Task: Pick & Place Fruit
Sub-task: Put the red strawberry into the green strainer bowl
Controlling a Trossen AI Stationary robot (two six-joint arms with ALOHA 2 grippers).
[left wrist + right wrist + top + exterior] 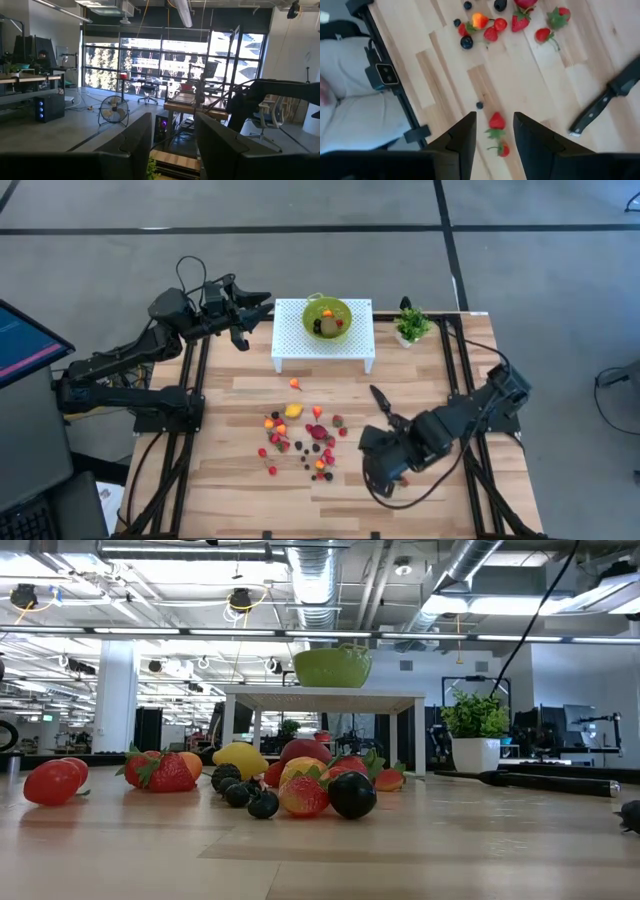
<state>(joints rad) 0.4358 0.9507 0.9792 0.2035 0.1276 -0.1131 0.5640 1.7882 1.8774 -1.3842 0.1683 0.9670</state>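
Note:
Many tiny toy fruits (300,438) lie scattered on the wooden table, red, orange, yellow and dark purple; the low view shows them close up (300,790). A green bowl (327,318) with a few fruits in it stands on a white perforated stand (290,345). My right gripper (494,131) hovers open over the table to the right of the pile, and two small strawberries (496,121) lie below the gap between its fingers. My left gripper (172,142) is open and empty, raised beside the stand's left end (245,310).
A black knife (382,402) lies on the table between the pile and my right arm, also seen in the right wrist view (607,97). A small green potted plant (411,325) stands to the right of the stand. Black frame rails (190,380) run along both table sides.

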